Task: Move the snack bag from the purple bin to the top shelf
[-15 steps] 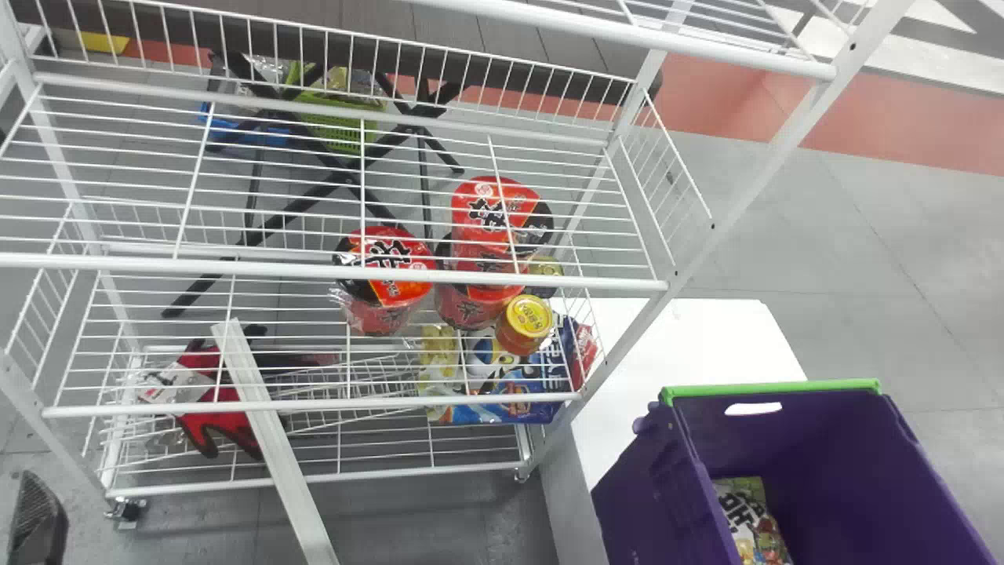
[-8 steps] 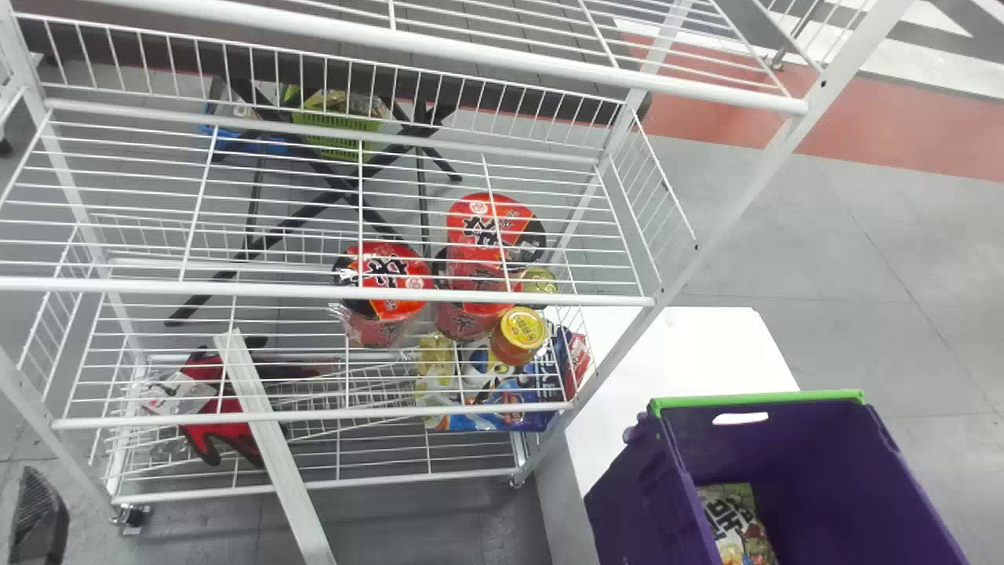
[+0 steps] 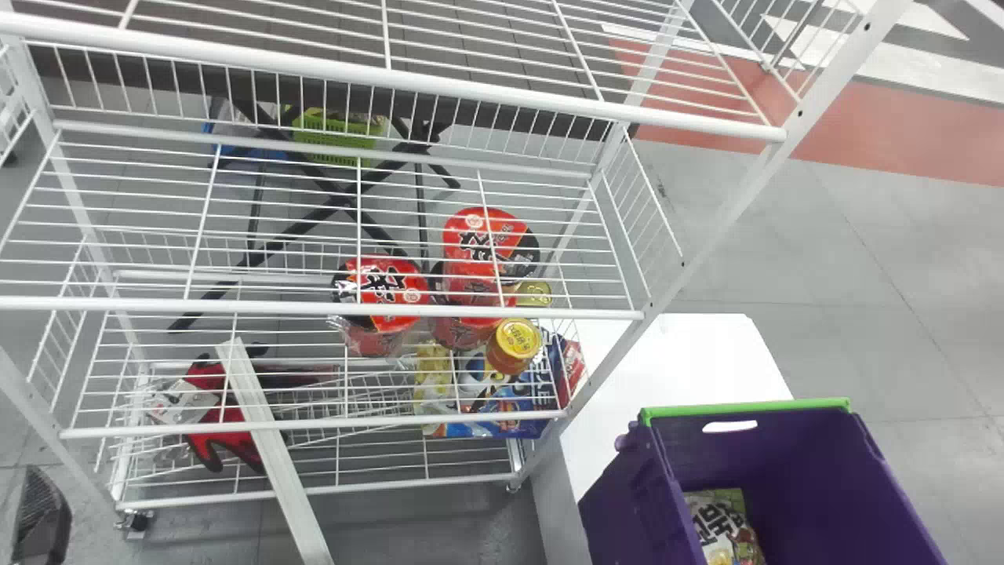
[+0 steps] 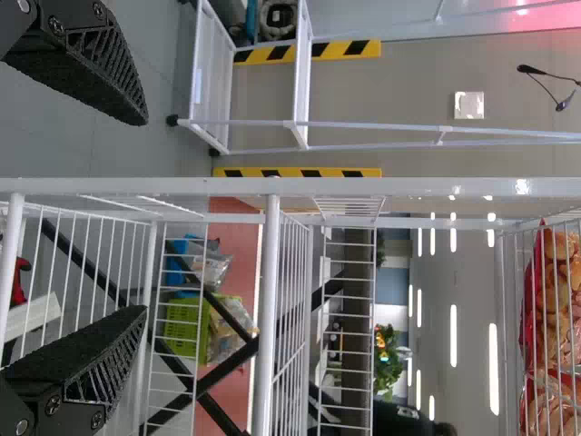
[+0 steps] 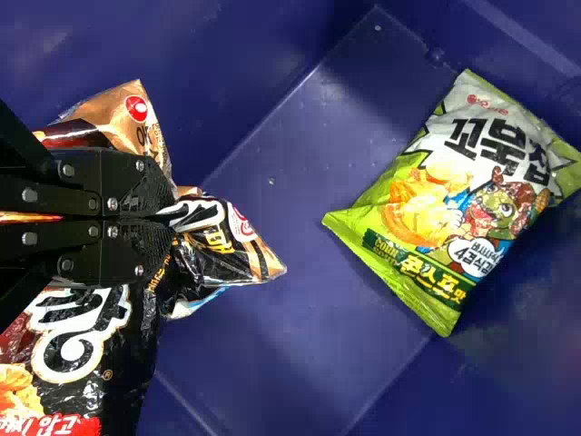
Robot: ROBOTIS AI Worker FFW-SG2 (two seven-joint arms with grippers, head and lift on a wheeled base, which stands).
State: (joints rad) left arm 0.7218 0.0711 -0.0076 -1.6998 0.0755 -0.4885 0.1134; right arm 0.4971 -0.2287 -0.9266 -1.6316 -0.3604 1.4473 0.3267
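your likeliest trouble is a slip: the right gripper seems to have only crumpled film of the black-and-brown snack bag, down in the purple bin, so its weight could swing or peel it free as you lift. a wide, floppy bag may also snag the bin's wall, or later the front rail of what looks like the top shelf. those right fingers are closed together on the bag, apart from the green bag; your left gripper is wide open, empty, by the rack.
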